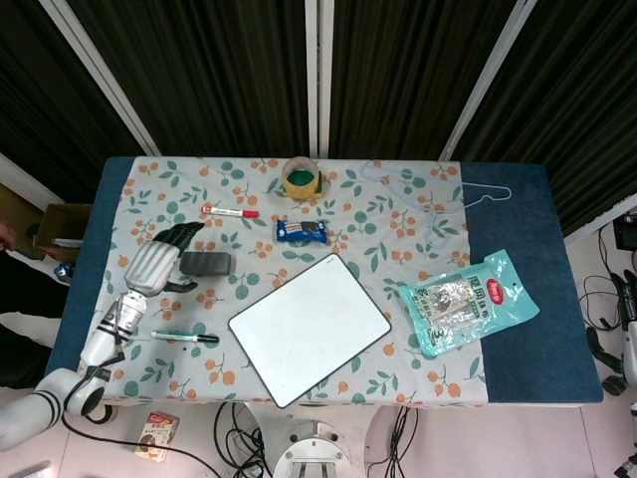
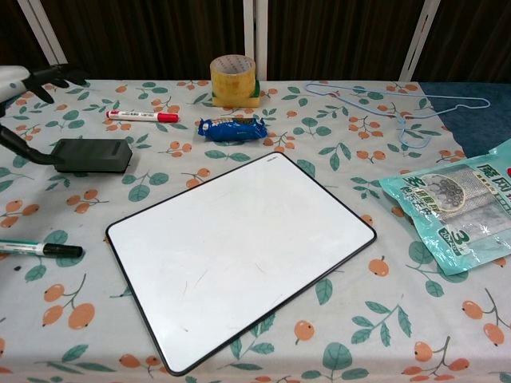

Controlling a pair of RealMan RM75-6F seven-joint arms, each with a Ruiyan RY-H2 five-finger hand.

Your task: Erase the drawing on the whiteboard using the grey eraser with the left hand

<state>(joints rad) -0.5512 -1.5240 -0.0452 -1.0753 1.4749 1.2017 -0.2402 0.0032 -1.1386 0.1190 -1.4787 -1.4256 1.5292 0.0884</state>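
Observation:
The grey eraser lies flat on the tablecloth, left of the whiteboard. The board's surface is white with only faint thin marks. My left hand hovers just left of the eraser with its fingers spread and nothing in them. One dark finger reaches to the eraser's left end. In the chest view most of the hand is cut off by the left edge. My right hand appears only at the right edge of the head view.
A red-capped marker lies behind the eraser, a green marker in front of it. Tape roll, blue packet and wire hanger sit at the back, a teal pouch to the right.

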